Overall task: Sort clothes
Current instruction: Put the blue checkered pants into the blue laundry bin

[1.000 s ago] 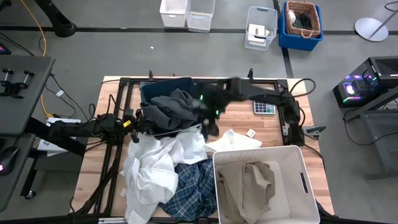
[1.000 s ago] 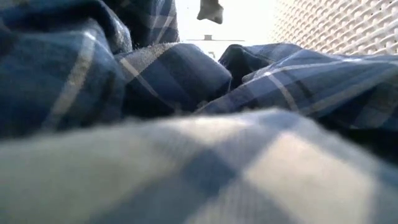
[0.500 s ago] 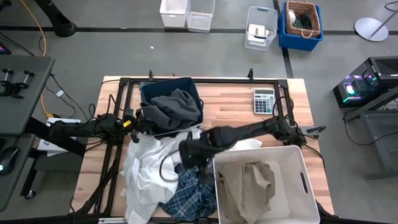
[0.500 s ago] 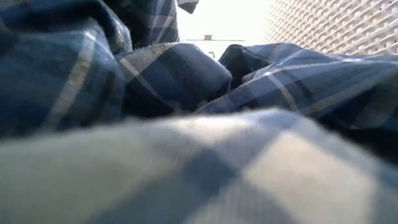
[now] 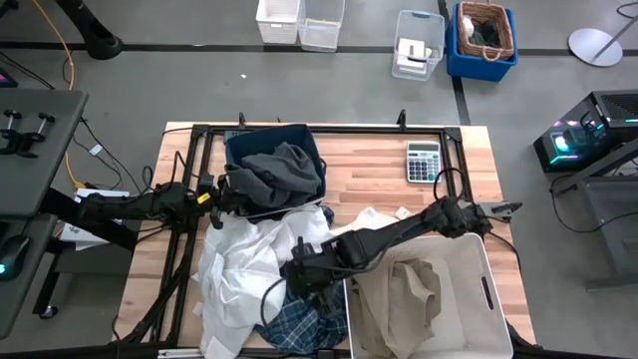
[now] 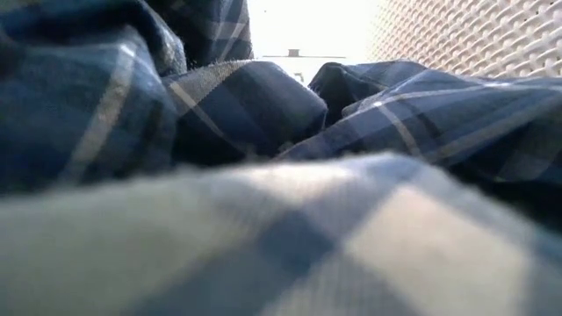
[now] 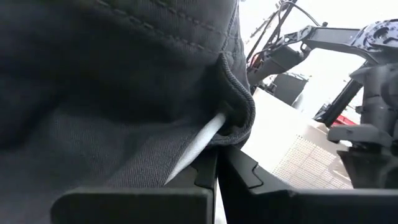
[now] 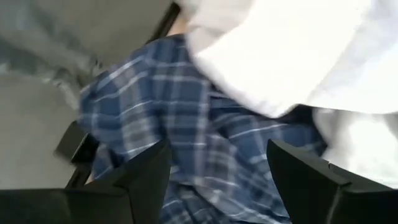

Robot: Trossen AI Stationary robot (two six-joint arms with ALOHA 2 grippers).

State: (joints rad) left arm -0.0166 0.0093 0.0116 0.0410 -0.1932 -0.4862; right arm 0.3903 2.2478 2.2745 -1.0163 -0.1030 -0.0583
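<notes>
A blue-white plaid shirt [image 5: 299, 321] lies at the table's near edge, partly under a heap of white shirts [image 5: 244, 264]. It fills the low view [image 6: 263, 105]. My right gripper [image 5: 311, 277] is open just above the plaid shirt [image 8: 186, 130], one finger on either side and the white shirts [image 8: 298, 50] beside it. A dark grey piece [image 5: 284, 170] lies in the dark blue bin [image 5: 267, 136]. A beige-khaki piece [image 5: 399, 294] lies in the white bin [image 5: 490, 289]. My left gripper [image 5: 217, 204] is shut at the blue bin's left side, against the grey piece [image 7: 124, 93]. My left gripper's shut fingers [image 7: 155, 199] stand level right under the dark grey piece's stitched hem [image 7: 239, 106]. A thin white strip [image 7: 196, 149] runs from the hem's fold down to the left one of them. Whether they pinch the strip or the cloth, I cannot tell.
A calculator [image 5: 423, 163] lies on the wood at the far right. The white bin's mesh wall [image 6: 474, 35] stands right beside the plaid shirt. The black frame rails [image 5: 189, 179] run along the table's left and far sides.
My right gripper has swung from above the dark blue bin toward the table's near edge and slightly left, and has come down over the plaid shirt. The clothes have stayed where they were.
</notes>
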